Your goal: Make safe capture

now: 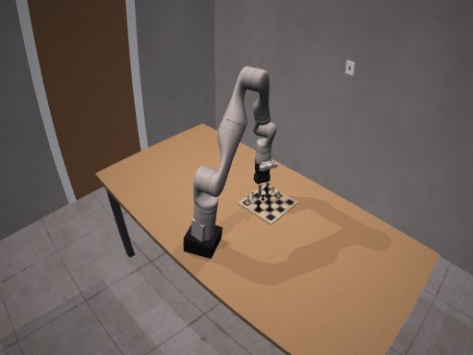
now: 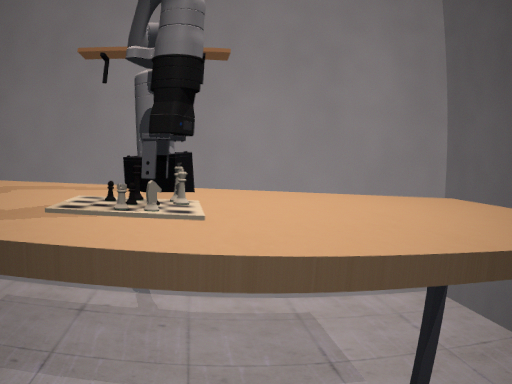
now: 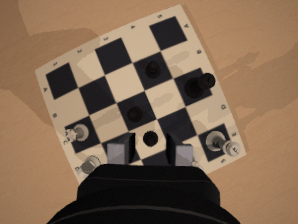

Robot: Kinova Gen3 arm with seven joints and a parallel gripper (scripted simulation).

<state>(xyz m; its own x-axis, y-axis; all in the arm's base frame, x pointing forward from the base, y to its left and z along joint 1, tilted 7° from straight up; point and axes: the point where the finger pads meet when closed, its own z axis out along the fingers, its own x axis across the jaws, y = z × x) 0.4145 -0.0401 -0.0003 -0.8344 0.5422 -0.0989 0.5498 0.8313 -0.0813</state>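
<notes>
Chessboard point(image 1: 284, 211) point(image 2: 175, 215) point(image 3: 114, 54) lies on the table point(image 1: 152, 185) point(image 2: 350, 225) under the gripper point(image 1: 263, 192) point(image 2: 158, 175) point(image 3: 150, 143) in the top view. Exterior: the fingers point down behind a white knight point(image 2: 152, 195). Wrist: they stand spread, a black piece point(image 3: 150, 138) on d3 showing between them, gaps either side.

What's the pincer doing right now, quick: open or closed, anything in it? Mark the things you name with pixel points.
Pincer point(image 1: 263, 189) point(image 2: 157, 177) point(image 3: 150, 143): open, holding nothing; a dark piece point(image 3: 150, 138) shows between its fingers in the wrist view, with gaps either side.
</notes>
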